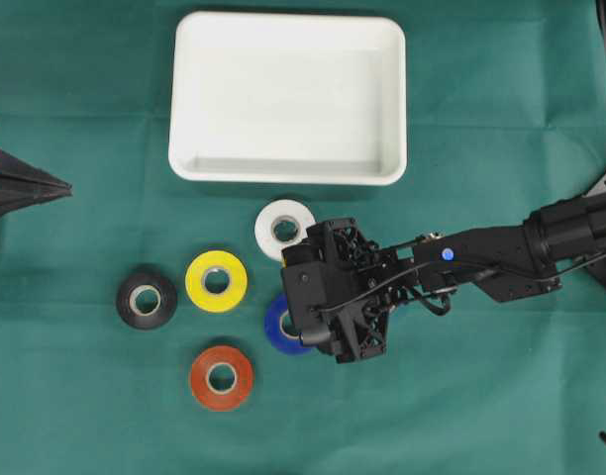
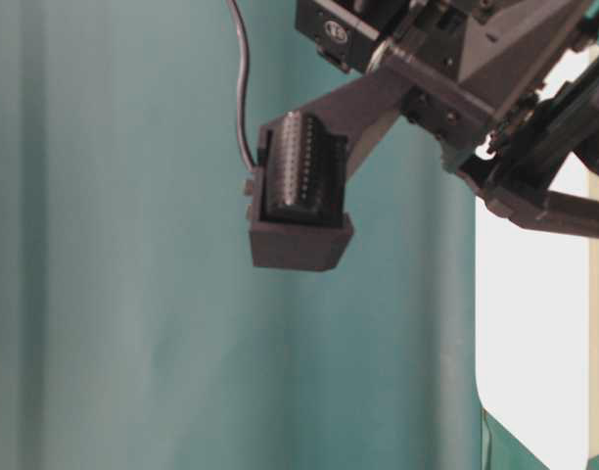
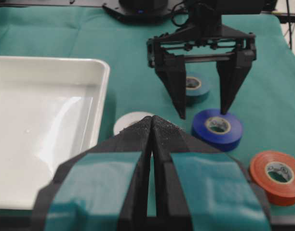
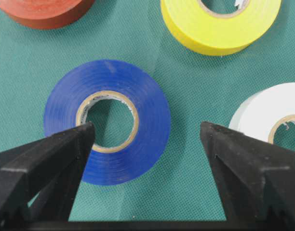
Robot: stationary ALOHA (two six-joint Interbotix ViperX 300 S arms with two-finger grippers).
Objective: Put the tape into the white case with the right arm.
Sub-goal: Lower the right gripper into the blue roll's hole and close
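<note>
The blue tape roll (image 4: pixel 107 121) lies flat on the green cloth (image 1: pixel 481 396), below the white case (image 1: pixel 288 97) in the overhead view and well apart from it. The right gripper (image 4: pixel 147 139) hangs over this roll with its 2 long black fingers spread wide; in the right wrist view one fingertip (image 4: pixel 82 137) sits over the roll's cardboard core and the other (image 4: pixel 212 139) over bare cloth between the blue roll and the white roll (image 1: pixel 285 229). Nothing is held between them.

Around the blue roll lie 4 more: the white one just above it, a yellow roll (image 1: pixel 216 281) to the left, a black roll (image 1: pixel 147 300) further left, and an orange roll (image 1: pixel 222 377) below (a teal roll (image 3: pixel 195 86) shows only in the left wrist view, behind the right gripper).

The white case holds no tape. The left gripper (image 3: pixel 152 126), with cyan patches on its fingers, waits at the left edge of the cloth with its tips pressed together, holding nothing.
</note>
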